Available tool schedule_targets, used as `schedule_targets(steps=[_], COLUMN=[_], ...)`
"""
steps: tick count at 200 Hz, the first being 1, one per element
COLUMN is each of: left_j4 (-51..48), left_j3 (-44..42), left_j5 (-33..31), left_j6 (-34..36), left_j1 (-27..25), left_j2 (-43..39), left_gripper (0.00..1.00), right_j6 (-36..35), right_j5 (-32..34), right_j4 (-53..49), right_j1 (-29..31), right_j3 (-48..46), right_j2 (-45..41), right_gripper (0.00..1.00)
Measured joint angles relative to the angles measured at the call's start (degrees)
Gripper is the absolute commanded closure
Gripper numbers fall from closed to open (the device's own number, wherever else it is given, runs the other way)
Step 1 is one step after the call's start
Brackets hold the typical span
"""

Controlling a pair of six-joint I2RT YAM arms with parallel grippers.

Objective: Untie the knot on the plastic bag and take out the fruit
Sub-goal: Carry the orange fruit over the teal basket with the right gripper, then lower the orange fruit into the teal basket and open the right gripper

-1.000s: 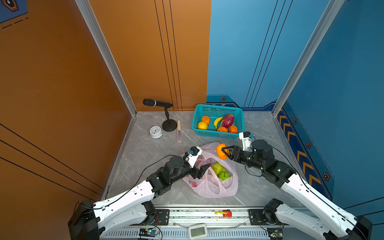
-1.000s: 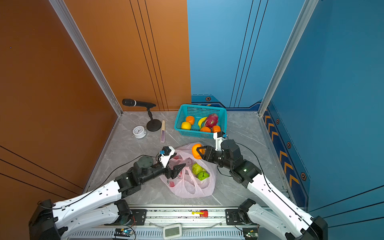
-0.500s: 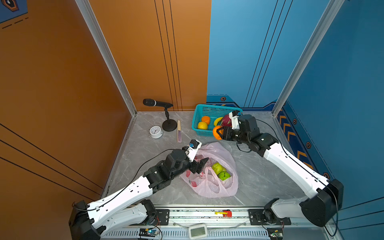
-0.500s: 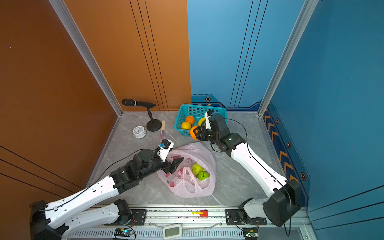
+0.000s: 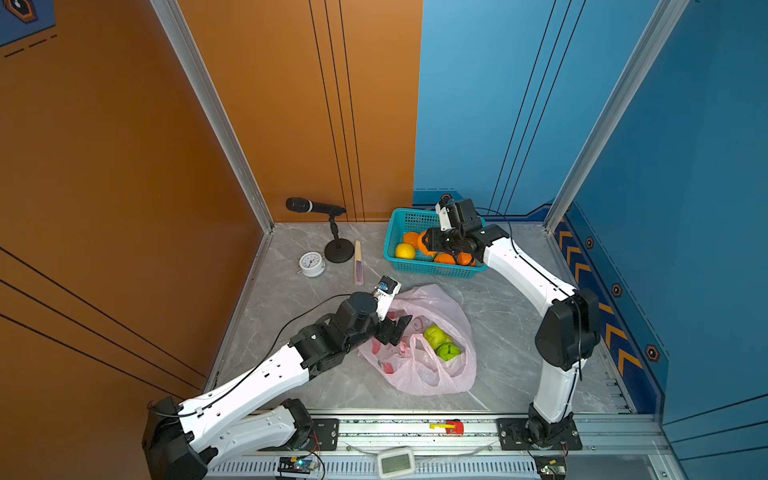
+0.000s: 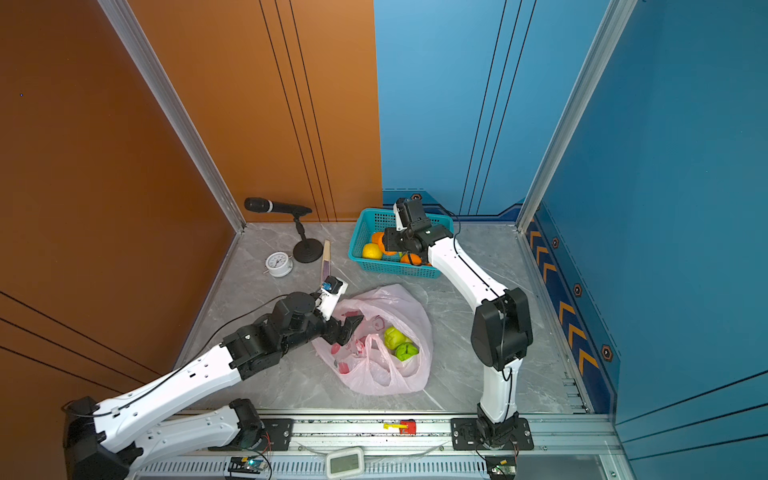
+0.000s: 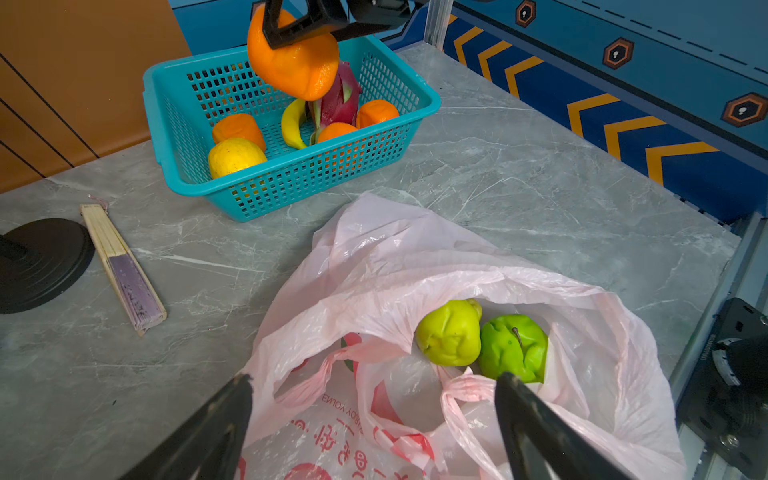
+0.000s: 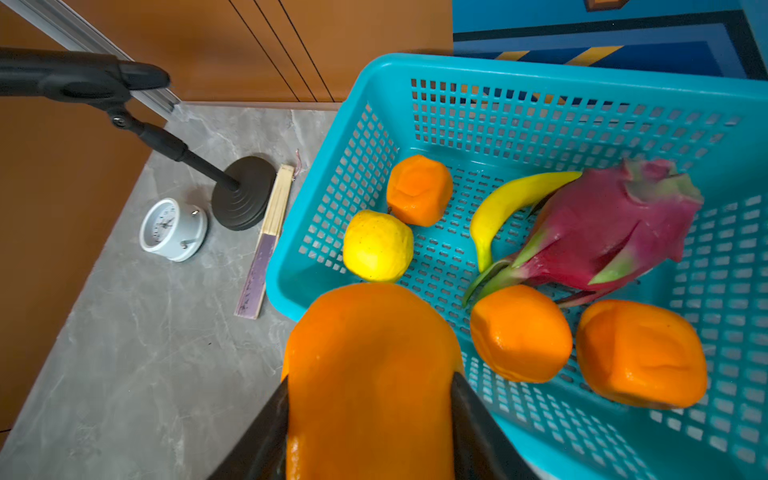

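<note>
Right jaws squeeze a soft orange above the basket.
Left jaws gape over the flimsy bag; the pear looks squashy, so grip mid-body.

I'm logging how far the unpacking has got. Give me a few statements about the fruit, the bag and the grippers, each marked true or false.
1. The right gripper holds an orange over the teal basket. True.
2. The left gripper is shut on the plastic bag. False: its fingers stand open over the bag, clamping nothing.
3. A green pear and a round green fruit lie in the plastic bag. True.
4. The dragon fruit lies in the bag. False: it lies in the basket.
5. The alarm clock stands in the basket. False: it stands on the table beside the microphone stand.
</note>
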Motion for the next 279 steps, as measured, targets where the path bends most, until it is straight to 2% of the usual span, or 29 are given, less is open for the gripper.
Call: schedule_targets(steps=[45,104,187,208,238,279], left_j4=[-0.1,-0.6,-0.8,-0.9,-1.0,-1.0], left_j3=[0.0,2.7,5.9,6.4,6.8,6.8], left_j5=[0.0,0.0,0.3,0.6,1.1,1.7], left_j6=[-0.9,-1.0,-1.0,-1.0,-1.0,-1.9], left_j1=[0.3,0.3,1.0,1.0,1.1,1.1], left_j2=[0.6,4.7,9.5,10.3,10.5,10.5], left_gripper=[0.07,0.07,0.06,0.06,0.06,0.06], right_j6=[-1.5,-1.9,-1.8,-1.8,-1.9,-1.9], right_j5=[-0.1,-0.5,-2.3,-2.3,-2.8,-3.4], right_j4=[-2.2,-4.5,-5.2,-5.2,-5.3,-6.8], right_j1=[-2.2,-3.6,-3.7,-3.7,-3.7,-3.7], right_j3=[10.7,17.9,22.8,23.2,23.3,23.3], right_j2=[11.5,23.1,30.3,30.7,30.7,30.4], right_gripper=[0.47,0.47,0.47,0.43,0.29,0.24])
